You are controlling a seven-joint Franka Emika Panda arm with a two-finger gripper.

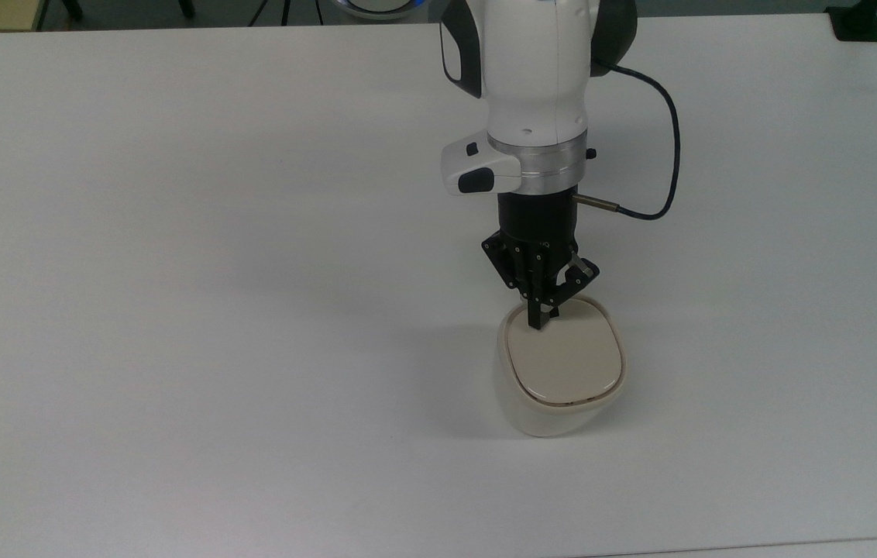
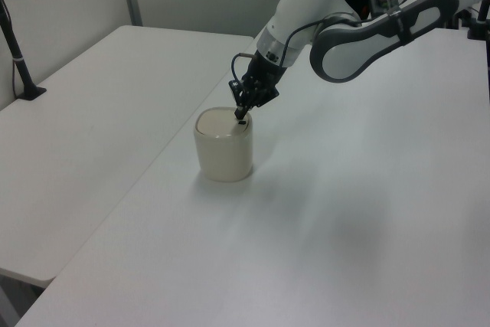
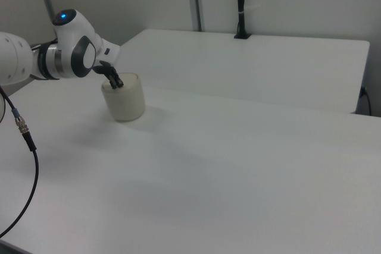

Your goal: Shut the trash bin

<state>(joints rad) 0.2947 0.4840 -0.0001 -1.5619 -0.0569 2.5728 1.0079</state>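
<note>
The bin [image 1: 558,391] stands upright on the white counter [image 1: 214,310], toward the near edge in the top view, right of centre. Its beige lid [image 1: 565,358] lies flat in the rim, closing the opening. The tool [image 1: 537,320] points down from the arm [image 1: 535,85], its fingers drawn together with nothing between them, the tip resting on the lid near its far edge in the top view. A black cable [image 1: 659,139] loops from the wrist.
</note>
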